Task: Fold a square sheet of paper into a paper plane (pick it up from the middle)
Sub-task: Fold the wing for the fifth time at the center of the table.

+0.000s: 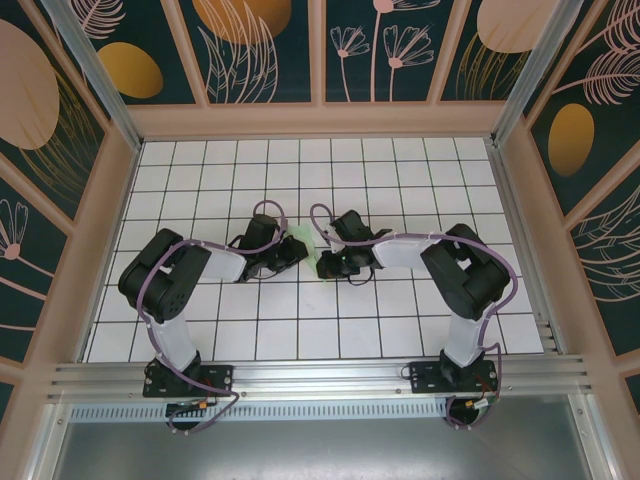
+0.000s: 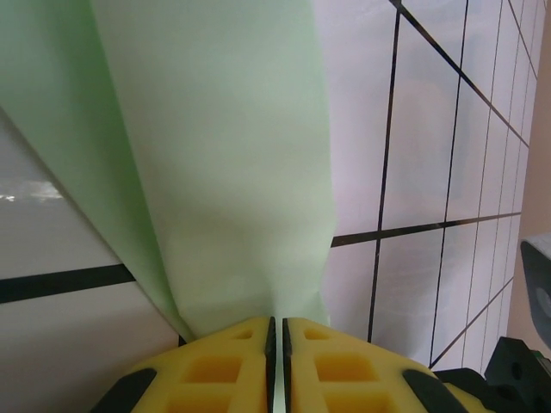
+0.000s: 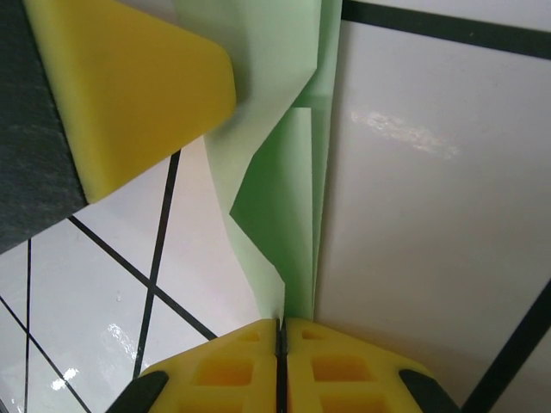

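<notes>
Nearest the camera, the left arm base [image 1: 185, 378] and the right arm base [image 1: 450, 375] are bolted to an aluminium rail [image 1: 320, 372] at the table's near edge. Both arms bend inward over the white gridded tiles [image 1: 300, 330] and meet near the middle of the floor.

Left gripper [image 1: 290, 252]: closed. In its wrist view the yellow pads [image 2: 215, 370] are pressed together with only a hairline seam. The mint-green paper [image 2: 215, 155] is pinched in that seam and extends away from the pads as a broad folded band, with a second layer beside it on the left.

Right gripper [image 3: 280, 325]: closed. Its yellow pads clamp an edge of the same paper, which shows several overlapping layers and angled fold edges beyond them. A yellow pad of the left gripper sits against the paper's upper left part in this view.

Location of paper: held between the two grippers at the floor's centre. From overhead only a small pale-green sliver shows between the black gripper bodies, so whether it touches the tiles cannot be judged with confidence.

Beyond, tiles run to the back wall [image 1: 260, 45], panelled in dark teal with leaf and flower motifs.
</notes>
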Controlling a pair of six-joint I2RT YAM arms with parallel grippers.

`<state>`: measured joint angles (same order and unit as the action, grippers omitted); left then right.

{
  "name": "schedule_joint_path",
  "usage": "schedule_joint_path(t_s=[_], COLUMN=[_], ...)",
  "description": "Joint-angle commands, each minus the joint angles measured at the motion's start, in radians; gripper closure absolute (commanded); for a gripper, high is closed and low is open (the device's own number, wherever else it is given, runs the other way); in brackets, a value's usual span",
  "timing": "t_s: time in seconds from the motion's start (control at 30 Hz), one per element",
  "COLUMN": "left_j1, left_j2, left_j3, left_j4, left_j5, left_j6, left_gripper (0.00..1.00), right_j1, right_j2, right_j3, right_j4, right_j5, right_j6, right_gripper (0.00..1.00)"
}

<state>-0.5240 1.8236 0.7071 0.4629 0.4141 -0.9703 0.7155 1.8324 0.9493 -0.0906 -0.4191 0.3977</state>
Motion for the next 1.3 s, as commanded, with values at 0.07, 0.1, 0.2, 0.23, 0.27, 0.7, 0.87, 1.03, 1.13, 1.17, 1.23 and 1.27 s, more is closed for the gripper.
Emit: schedule_joint_path(t_s=[0.07, 0.1, 0.2, 0.23, 0.27, 0.7, 0.87, 1.03, 1.13, 1.17, 1.23, 1.27], left_j1=[-0.005, -0.005, -0.005, -0.005, -0.005, -0.005, -0.005, -0.005, -0.005, -0.005, -0.004, -0.005], left_j2=[0.026, 0.026, 0.031, 0.032, 0.033, 0.041, 0.045, 0.045, 0.046, 0.046, 0.046, 0.047], left_j3=[0.012, 0.012, 0.012, 0.012, 0.014, 0.010, 0.014, 0.016, 0.017, 0.017, 0.018, 0.017], left_j4=[-0.067, -0.069, -0.073, -0.073, -0.073, -0.076, -0.079, -0.084, -0.086, -0.086, -0.086, -0.086], left_j5=[-0.038, -0.040, -0.044, -0.044, -0.044, -0.045, -0.046, -0.051, -0.052, -0.052, -0.052, -0.053], left_j6=[0.003, 0.003, 0.003, 0.003, 0.003, 0.005, 0.002, 0.001, 0.001, 0.002, 0.002, 0.002], left_gripper=[0.85, 0.85, 0.85, 0.85, 0.85, 0.85, 0.85, 0.85, 0.85, 0.85, 0.85, 0.85], right_j1=[0.006, 0.003, -0.003, -0.005, -0.005, -0.007, -0.004, -0.002, -0.012, -0.017, -0.024, -0.025], right_j2=[-0.018, -0.032, -0.061, -0.067, -0.072, -0.076, -0.025, -0.050, -0.119, -0.143, -0.175, -0.183], right_j3=[-0.012, -0.017, -0.031, -0.036, -0.041, -0.080, -0.089, -0.071, -0.070, -0.070, -0.067, -0.061], right_j4=[-0.061, -0.054, -0.040, -0.038, -0.039, -0.024, -0.031, -0.053, -0.044, -0.037, -0.029, -0.028], right_j5=[0.048, 0.033, 0.001, -0.003, -0.007, -0.032, -0.023, -0.008, 0.007, 0.013, 0.036, 0.048], right_j6=[-0.012, -0.010, -0.008, -0.008, -0.008, -0.016, -0.037, -0.045, -0.036, -0.030, -0.022, -0.019], right_gripper=[0.87, 0.86, 0.86, 0.86, 0.86, 0.92, 0.92, 0.89, 0.84, 0.82, 0.79, 0.78])
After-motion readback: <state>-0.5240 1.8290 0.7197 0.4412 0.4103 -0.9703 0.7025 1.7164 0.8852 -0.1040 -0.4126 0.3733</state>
